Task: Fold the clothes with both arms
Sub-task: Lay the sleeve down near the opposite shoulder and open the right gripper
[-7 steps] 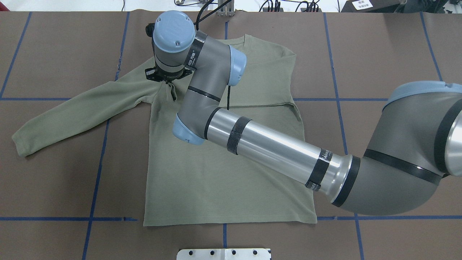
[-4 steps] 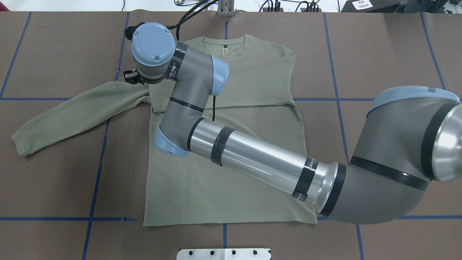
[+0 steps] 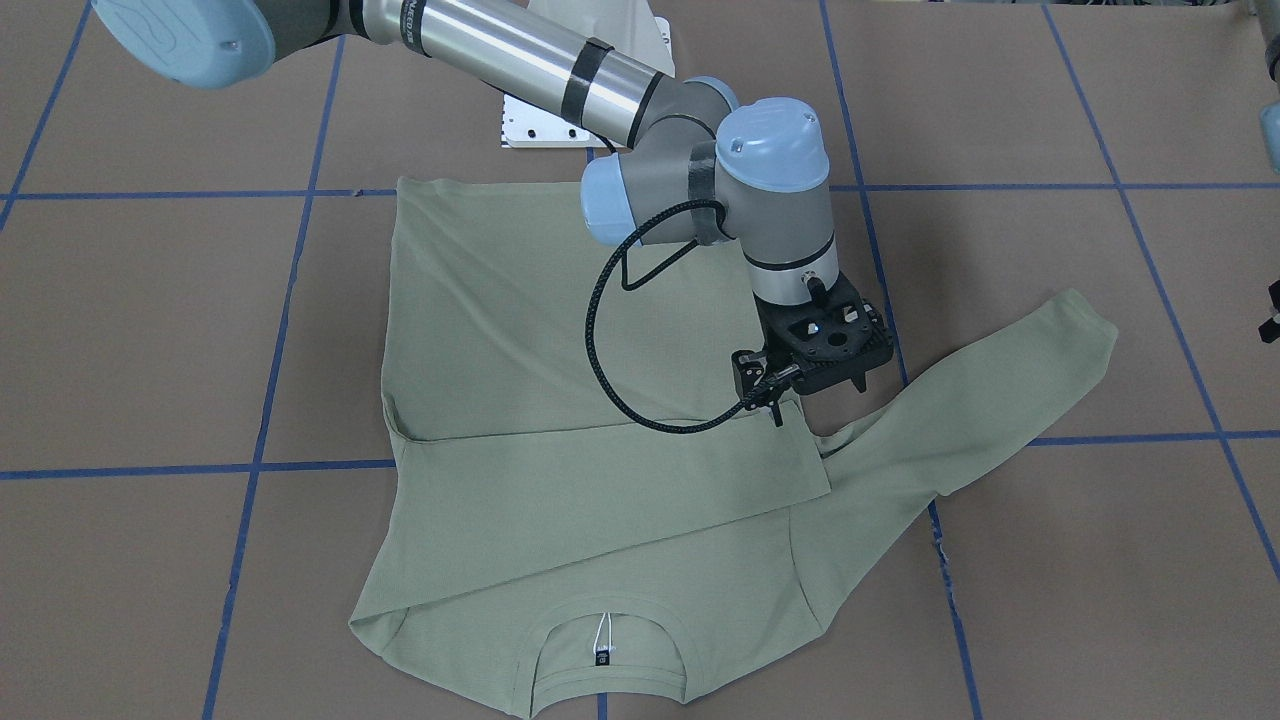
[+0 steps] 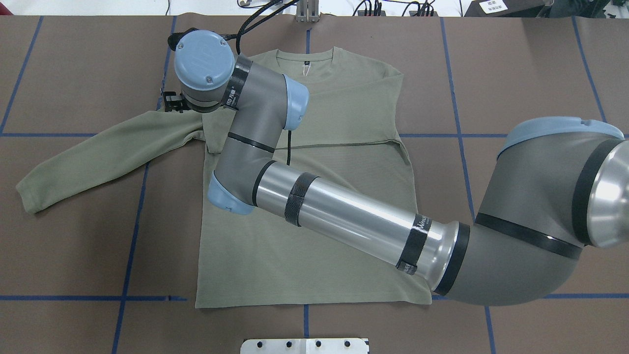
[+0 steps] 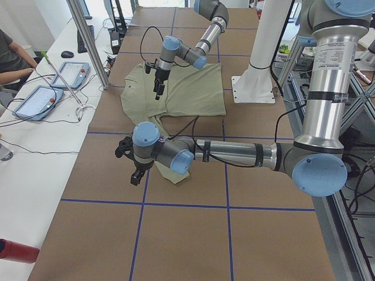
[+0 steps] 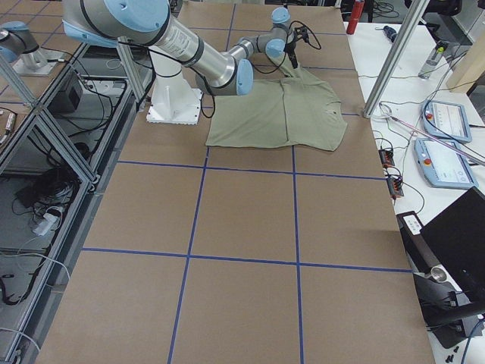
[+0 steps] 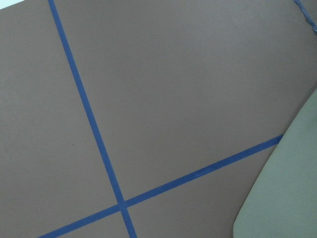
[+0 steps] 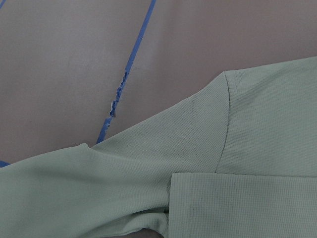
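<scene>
The clothes, one pale sage-green long-sleeved shirt [image 4: 304, 236], lie flat with the neck at the far side. One sleeve [image 4: 344, 118] is folded across the chest. The other sleeve [image 4: 98, 157] stretches out to the view's left. My right arm [image 4: 344, 216] reaches across the shirt. Its gripper [image 3: 818, 395] hangs open and holds nothing, just above that sleeve's shoulder seam [image 8: 225, 124]. My left gripper [image 5: 136, 174] hovers over the bare table near the outstretched cuff [image 7: 282, 198]; it is open.
A white pedestal plate [image 4: 304, 345] stands at the near table edge. Blue tape lines [image 4: 132, 236] cross the brown table top. A side bench with tablets [image 5: 70, 73] and a person's arm [image 5: 12, 58] runs along the far edge.
My right gripper let go of the pinched cuff of the folded sleeve and moved left, to above the shoulder of the outstretched sleeve. The cuff now lies flat on the shirt.
</scene>
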`<state>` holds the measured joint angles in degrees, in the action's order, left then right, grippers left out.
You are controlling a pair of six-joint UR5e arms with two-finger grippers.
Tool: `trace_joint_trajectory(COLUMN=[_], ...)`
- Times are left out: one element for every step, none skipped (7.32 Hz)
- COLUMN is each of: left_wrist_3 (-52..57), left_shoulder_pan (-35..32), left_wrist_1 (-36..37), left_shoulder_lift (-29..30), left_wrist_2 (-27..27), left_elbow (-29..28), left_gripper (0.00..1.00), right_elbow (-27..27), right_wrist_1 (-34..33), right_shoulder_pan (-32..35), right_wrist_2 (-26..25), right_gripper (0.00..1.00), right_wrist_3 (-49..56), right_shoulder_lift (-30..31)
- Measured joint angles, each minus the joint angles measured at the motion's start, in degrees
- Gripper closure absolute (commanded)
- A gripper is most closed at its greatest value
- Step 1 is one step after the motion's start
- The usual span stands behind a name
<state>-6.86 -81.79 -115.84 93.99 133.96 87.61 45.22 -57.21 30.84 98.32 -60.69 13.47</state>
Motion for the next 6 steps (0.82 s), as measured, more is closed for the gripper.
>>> trace_joint_trajectory(left_wrist_3=[-6.26, -14.54, -24.73, -33.94, -41.3, -46.02], left_shoulder_pan=[0.96, 2.8, 5.62, 8.75, 12.13, 15.12], left_wrist_1=[-2.5, -7.96, -16.04, -23.35, -29.16, -32.46], left_shoulder_lift=[-0.59, -2.28, -4.9, -7.61, -10.0, -11.42], left_wrist_2=[-0.01, -0.13, -0.54, -1.9, -4.88, -8.35], left_elbow=[0.07, 0.13, 0.13, 0.13, 0.16, 0.17], left_gripper=[0.0, 0.0, 0.0, 0.0, 0.0, 0.0], right_elbow=[4.47, 11.45, 18.32, 22.95, 27.61, 33.37], right_wrist_1=[-3.72, -10.22, -17.5, -24.04, -30.61, -36.13], right_shoulder_pan=[0.64, 1.75, 3.18, 4.92, 7.11, 9.23], right_wrist_2=[1.8, 4.66, 7.7, 10.6, 13.64, 15.84], right_gripper=[0.01, 0.01, 0.01, 0.0, 0.0, 0.0], right_wrist_3=[-0.88, -1.44, -1.68, -1.64, -1.15, 0.39], right_shoulder_lift=[2.34, 5.82, 9.06, 11.01, 13.32, 17.11])
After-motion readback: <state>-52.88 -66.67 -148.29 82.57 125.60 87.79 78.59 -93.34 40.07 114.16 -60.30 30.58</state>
